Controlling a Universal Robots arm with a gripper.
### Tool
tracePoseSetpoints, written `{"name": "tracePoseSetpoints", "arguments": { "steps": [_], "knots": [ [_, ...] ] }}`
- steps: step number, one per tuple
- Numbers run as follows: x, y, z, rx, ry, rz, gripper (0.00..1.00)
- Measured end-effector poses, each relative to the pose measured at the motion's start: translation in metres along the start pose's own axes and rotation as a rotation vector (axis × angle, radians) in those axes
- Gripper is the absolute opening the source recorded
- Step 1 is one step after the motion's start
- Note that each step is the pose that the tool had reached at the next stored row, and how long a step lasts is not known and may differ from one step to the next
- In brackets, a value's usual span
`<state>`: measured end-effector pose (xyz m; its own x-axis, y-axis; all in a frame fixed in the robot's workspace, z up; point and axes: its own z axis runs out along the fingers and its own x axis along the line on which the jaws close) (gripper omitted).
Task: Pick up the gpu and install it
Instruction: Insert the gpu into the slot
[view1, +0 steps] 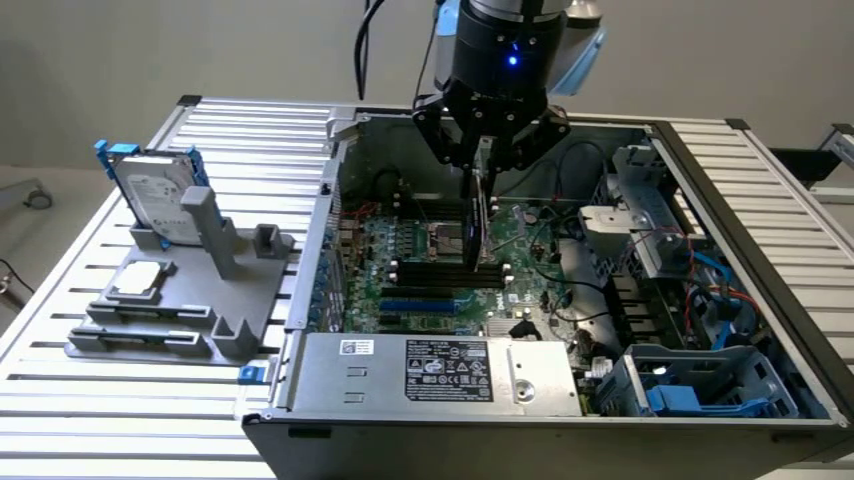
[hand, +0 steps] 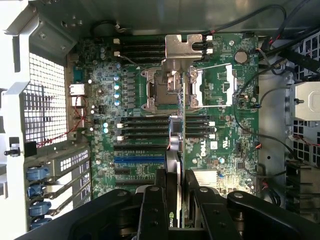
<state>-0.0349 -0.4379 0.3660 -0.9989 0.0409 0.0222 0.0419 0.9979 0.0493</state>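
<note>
The exterior view takes in the whole open computer case (view1: 400, 440), centre and right; the wrist view lays bare the motherboard (hand: 225, 125) and its slots. Upper centre, the gripper (view1: 487, 160) clamps the gpu (view1: 482, 220) edge-down above that board, hard drive (view1: 158, 195) far left

Green motherboard (hand: 220, 145), black gripper (view1: 485, 162)

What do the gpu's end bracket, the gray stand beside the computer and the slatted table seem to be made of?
The gpu, at its end bracket: likely bare sheet metal; silver and reflective.
The gray stand: probably plastic, matte; even gray, blocky moulded or printed shapes.
The table: seemingly aluminium; pale silver ribbed slats with a soft sheen.
</note>
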Motion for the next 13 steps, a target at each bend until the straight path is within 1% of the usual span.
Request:
{"name": "tracePoseSetpoints", "arguments": {
  "steps": [8,9,13],
  "knots": [
    [0.0003,0.0001,0.0000,0.0000,0.0000,0.000,0.27],
    [0.0005,0.0006,0.0003,0.0001,0.0001,-0.007,0.27],
    [0.0005,0.0006,0.0004,0.0016,0.0035,-0.077,0.27]
  ]
}}
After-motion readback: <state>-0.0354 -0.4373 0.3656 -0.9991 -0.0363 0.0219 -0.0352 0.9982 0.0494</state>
